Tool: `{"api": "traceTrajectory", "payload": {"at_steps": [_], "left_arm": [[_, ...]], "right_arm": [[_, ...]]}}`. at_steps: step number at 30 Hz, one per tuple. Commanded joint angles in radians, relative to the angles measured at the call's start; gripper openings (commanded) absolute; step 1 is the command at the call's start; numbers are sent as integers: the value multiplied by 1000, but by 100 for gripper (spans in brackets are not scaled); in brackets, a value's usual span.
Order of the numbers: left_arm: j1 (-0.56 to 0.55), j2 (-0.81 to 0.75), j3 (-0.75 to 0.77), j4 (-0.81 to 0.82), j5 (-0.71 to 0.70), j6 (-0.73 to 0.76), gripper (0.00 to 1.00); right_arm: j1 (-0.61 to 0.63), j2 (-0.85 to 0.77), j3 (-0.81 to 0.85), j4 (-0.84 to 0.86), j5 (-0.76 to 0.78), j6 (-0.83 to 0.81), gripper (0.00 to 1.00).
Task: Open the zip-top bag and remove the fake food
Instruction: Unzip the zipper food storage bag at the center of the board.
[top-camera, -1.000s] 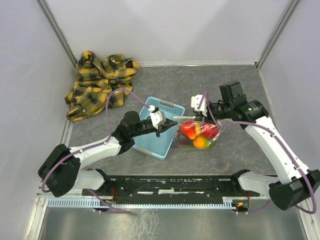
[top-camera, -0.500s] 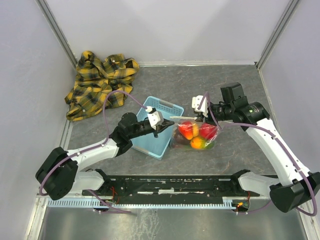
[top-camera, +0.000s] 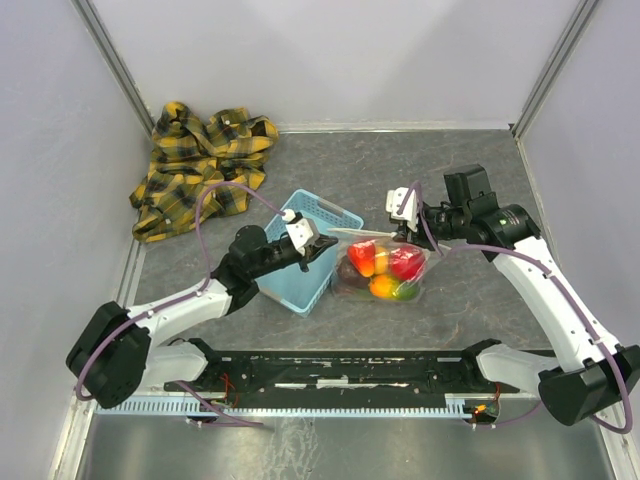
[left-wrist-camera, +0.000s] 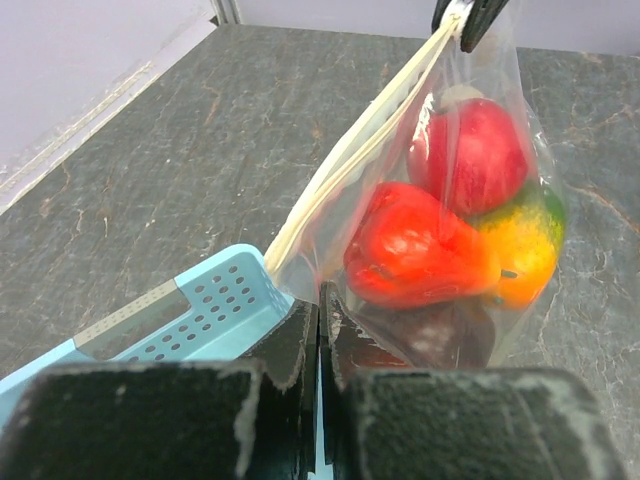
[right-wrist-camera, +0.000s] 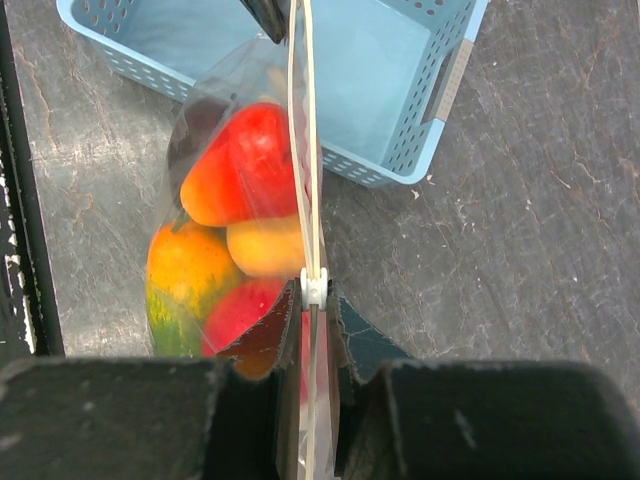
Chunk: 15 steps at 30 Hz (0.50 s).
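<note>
The zip-top bag (top-camera: 352, 287) hangs stretched between my two grippers, above the table beside the light blue basket (top-camera: 330, 212). The fake food (top-camera: 384, 270) sits bunched inside it: a red pepper (left-wrist-camera: 415, 250), a red apple (left-wrist-camera: 470, 155), an orange-green fruit (left-wrist-camera: 520, 240) and a dark maroon one (left-wrist-camera: 430, 335). My left gripper (top-camera: 328, 243) is shut on the bag's left corner (left-wrist-camera: 300, 255), just below the white zip strip (left-wrist-camera: 370, 120). At the other end, my right gripper (top-camera: 412, 235) is shut on the zip strip, right behind the white slider (right-wrist-camera: 314, 288).
The basket (right-wrist-camera: 400, 80) stands directly under the left gripper and the bag's left end. A yellow plaid shirt (top-camera: 200, 165) lies crumpled in the back left corner. Grey walls close in the table on three sides.
My left gripper has pulled left and back with the bag's corner, drawing the zip strip taut and shifting the fruits left. The basket has shifted a little. The right gripper has barely moved.
</note>
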Motion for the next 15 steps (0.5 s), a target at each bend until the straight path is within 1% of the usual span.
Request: {"api": "traceTrajectory", "payload": {"at_steps": [1,6,15], "left_arm": [[26,-37,-8,10,-69,32,3],[43,-47,-14,10,-117,23,3],[74,-58,-17,7,-156,4,3]], "right_arm": [[-15,-34,-4,45,16,25,14],[-22,-41,-6,50,22,34,14],[-35,-42,-11,61,26,54,14]]}}
